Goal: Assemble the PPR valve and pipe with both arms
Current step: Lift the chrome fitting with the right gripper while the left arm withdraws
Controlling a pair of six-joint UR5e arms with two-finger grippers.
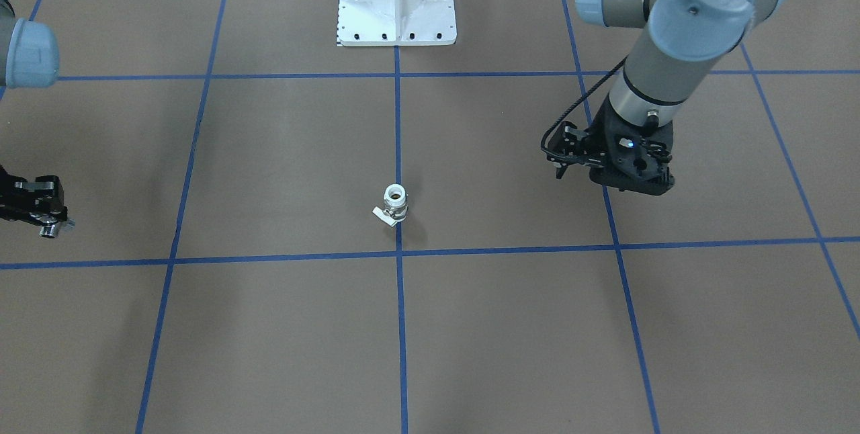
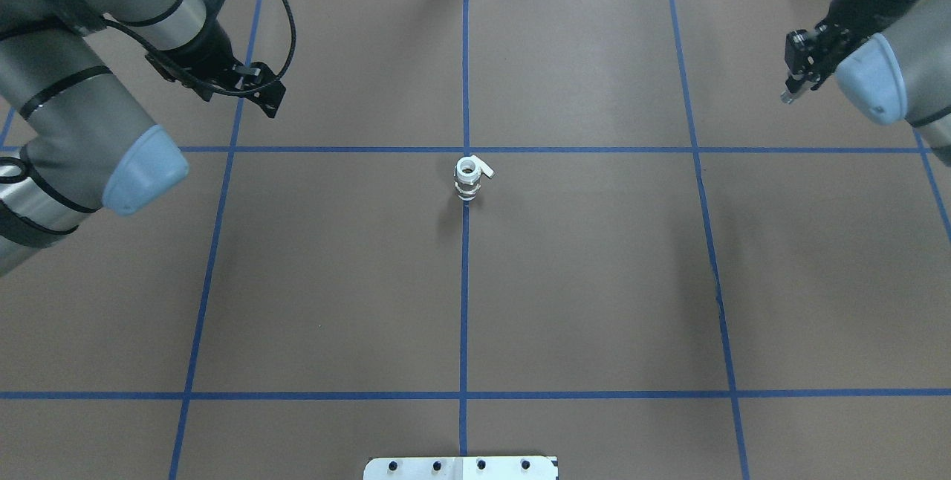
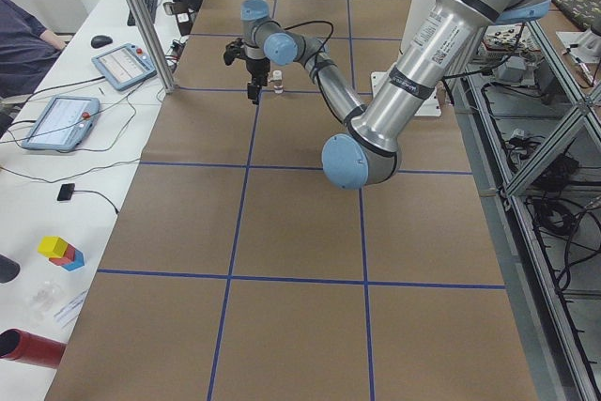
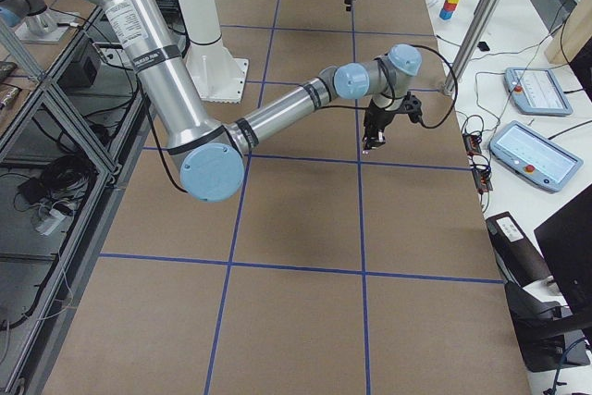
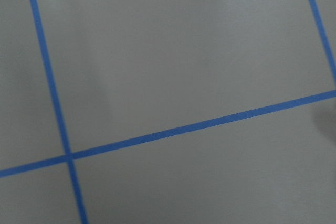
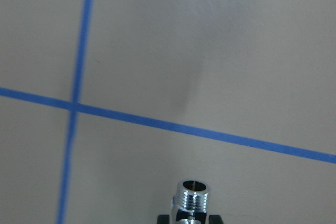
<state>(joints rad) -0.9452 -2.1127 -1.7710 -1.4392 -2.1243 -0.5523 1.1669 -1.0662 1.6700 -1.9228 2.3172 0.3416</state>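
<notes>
PPR valve [image 1: 394, 203]: white, silvery middle | pipe [image 6: 192, 199]: chrome | table [image 2: 594, 279]: brown, blue grid lines | pedestal [image 1: 396, 1]: white

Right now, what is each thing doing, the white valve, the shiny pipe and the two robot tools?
PPR valve: standing upright on the blue tape line, open end up, nothing touching it.
pipe: clamped in the right tool, threaded end sticking out, up off the table.
right tool: shut on the pipe.
left tool: holding nothing, off to the side of the valve; wide open.
</notes>
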